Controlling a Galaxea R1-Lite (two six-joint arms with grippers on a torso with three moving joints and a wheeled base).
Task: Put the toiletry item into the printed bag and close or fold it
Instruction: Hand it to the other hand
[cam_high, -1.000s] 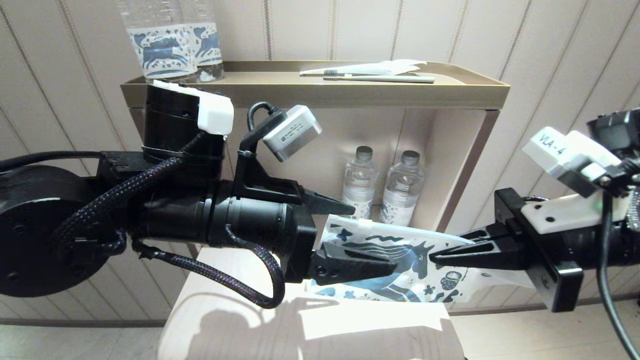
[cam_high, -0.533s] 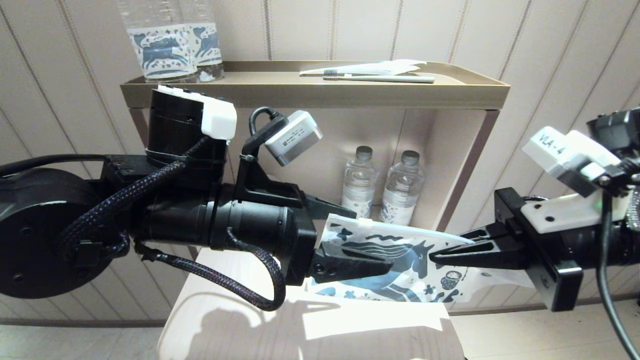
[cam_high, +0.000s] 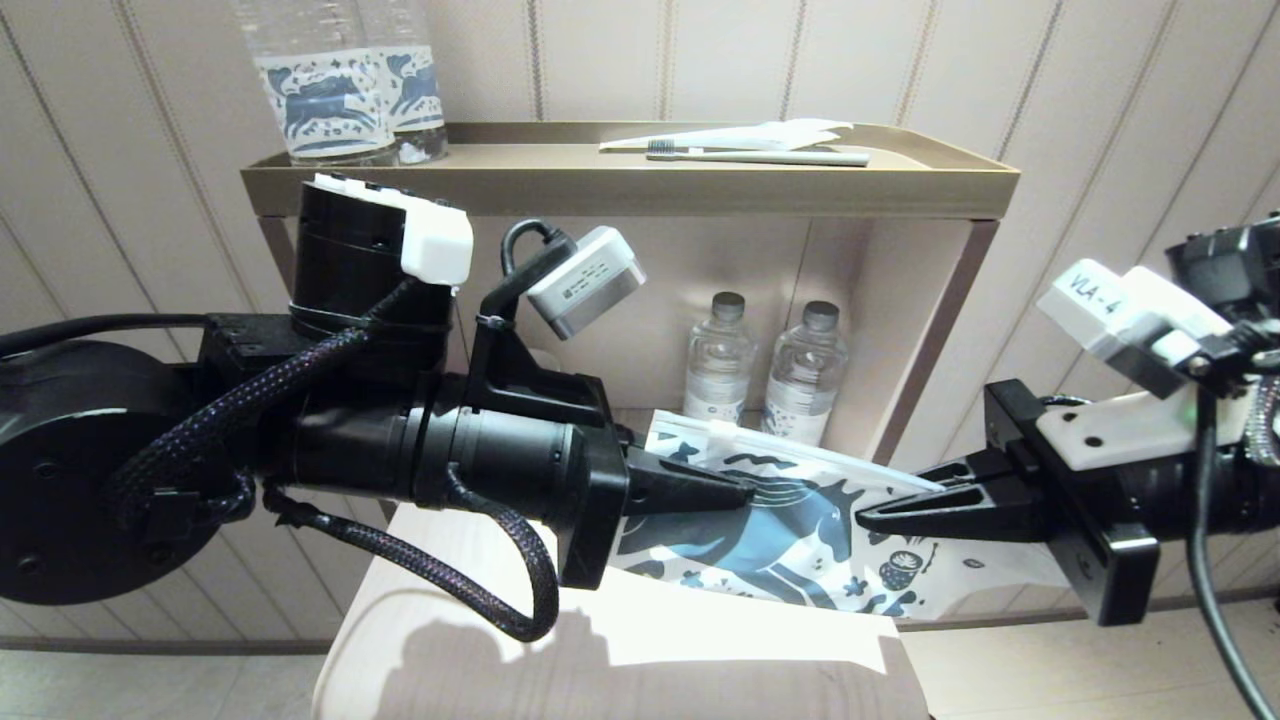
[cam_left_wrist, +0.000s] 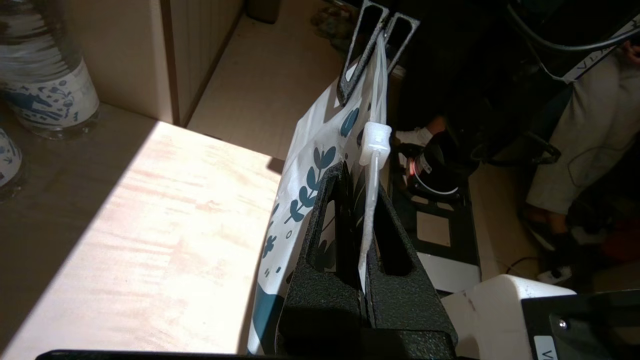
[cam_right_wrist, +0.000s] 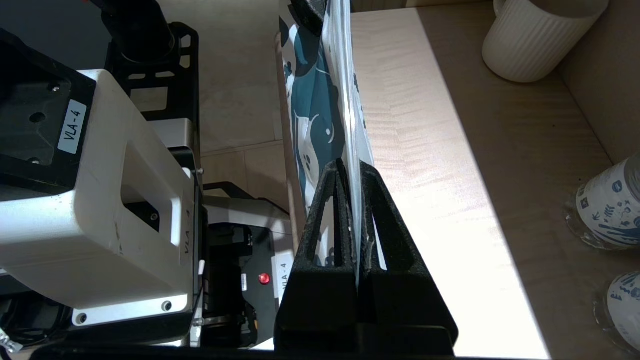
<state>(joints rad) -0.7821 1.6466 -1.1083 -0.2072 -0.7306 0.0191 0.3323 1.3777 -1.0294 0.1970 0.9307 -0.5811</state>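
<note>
The printed bag (cam_high: 800, 520), white with a blue horse and waves, hangs stretched between my two grippers above the pale wooden table (cam_high: 700, 650). My left gripper (cam_high: 735, 490) is shut on the bag's left end, just below its white zip slider (cam_high: 722, 435). In the left wrist view the left gripper (cam_left_wrist: 361, 185) pinches the bag's (cam_left_wrist: 310, 165) top strip, with the slider (cam_left_wrist: 375, 142) just beyond the fingertips. My right gripper (cam_high: 875, 515) is shut on the bag's right end, and the right wrist view shows the right gripper (cam_right_wrist: 353, 167) clamping the bag (cam_right_wrist: 312, 90). The bag's inside is hidden. A toothbrush (cam_high: 760, 156), the only toiletry item in view, lies on the top tray.
A gold tray (cam_high: 620, 185) tops the shelf unit and holds a plain white wrapper (cam_high: 770, 133) and two large water bottles (cam_high: 345, 90). Two small bottles (cam_high: 718, 360) stand on the shelf behind the bag. A ribbed white cup (cam_right_wrist: 535, 35) stands further back.
The left gripper's jaws have closed from wide open onto the bag's left end. The bag's left end sits at about the same height, and the right arm has barely shifted.
</note>
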